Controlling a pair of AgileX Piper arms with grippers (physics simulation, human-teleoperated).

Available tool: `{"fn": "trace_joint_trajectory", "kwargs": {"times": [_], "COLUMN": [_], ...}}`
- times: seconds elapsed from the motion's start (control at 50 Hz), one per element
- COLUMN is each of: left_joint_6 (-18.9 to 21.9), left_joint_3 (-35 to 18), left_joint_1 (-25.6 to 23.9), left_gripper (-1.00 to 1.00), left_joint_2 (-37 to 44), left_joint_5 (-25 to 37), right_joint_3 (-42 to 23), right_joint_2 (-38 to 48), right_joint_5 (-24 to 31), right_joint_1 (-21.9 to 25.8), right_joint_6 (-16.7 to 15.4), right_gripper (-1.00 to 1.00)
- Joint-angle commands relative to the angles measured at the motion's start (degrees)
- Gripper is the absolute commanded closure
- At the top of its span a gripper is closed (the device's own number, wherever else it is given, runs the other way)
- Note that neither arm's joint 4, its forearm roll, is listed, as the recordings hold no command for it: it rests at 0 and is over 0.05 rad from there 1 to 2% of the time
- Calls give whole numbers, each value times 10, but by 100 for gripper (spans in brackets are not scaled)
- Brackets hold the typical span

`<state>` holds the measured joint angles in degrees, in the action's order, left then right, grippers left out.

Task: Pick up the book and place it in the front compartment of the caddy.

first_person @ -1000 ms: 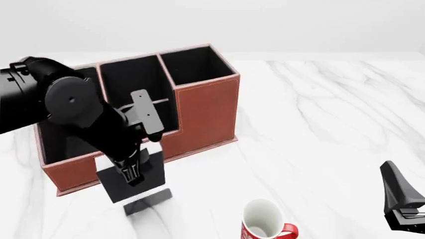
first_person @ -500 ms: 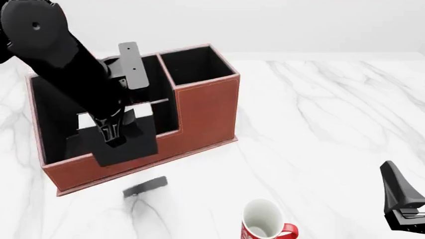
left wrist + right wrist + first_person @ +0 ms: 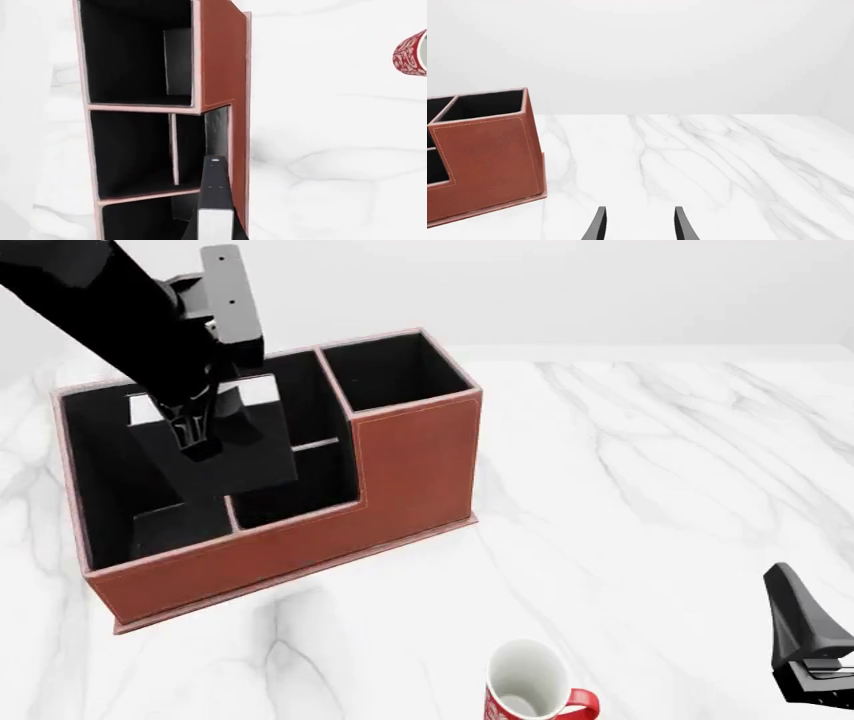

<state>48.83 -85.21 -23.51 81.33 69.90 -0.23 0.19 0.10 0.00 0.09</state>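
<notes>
The left gripper [image 3: 196, 435] pinches the black book [image 3: 220, 445] upright in the air above the caddy [image 3: 400, 465], over its low-walled middle pockets. The right gripper [image 3: 637, 226] hangs spread apart over the marble table [image 3: 641, 470], near the red-and-white mug [image 3: 531, 688]

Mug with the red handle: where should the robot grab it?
Probably by the rim, from straight above, one finger inside and one outside: the mug stands upright with its mouth open upward. Its red handle points toward the right gripper, which is open and empty.
</notes>
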Motion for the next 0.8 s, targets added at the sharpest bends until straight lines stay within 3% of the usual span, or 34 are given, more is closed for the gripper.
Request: {"fn": "trace_joint_trajectory", "kwargs": {"times": [0.02,0.08,0.26,0.28,0.42,0.46,0.5,0.54,0.6,0.66,0.72,0.8], "left_joint_6": [30,50,48,62,63,79,66,89,66,81,60,83], "left_joint_3": [-56,-61,-94,-101,-124,-132,-138,-148,-166,-171,-193,-202], "left_joint_1": [16,42,42,60,60,71,59,81,52,68,47,66], "left_gripper": [100,100,100,100,100,100,100,100,100,100,100,100], "left_joint_2": [19,24,45,49,62,64,71,74,82,88,100,106], "left_joint_5": [0,0,0,0,0,0,0,0,0,0,0,0], "right_joint_3": [0,0,0,0,0,0,0,0,0,0,0,0], "right_joint_2": [-1,-1,-1,-1,-1,-1,-1,-1,-1,-1,-1,-1], "right_joint_5": [1,1,1,0,1,1,1,1,1,1,1,1], "right_joint_1": [0,0,0,0,0,0,0,0,0,0,0,0], "right_joint_6": [0,0,0,0,0,0,0,0,0,0,0,0], "right_gripper": [-100,-100,-100,-100,-100,-100,-100,-100,-100,-100,-100,-100]}}
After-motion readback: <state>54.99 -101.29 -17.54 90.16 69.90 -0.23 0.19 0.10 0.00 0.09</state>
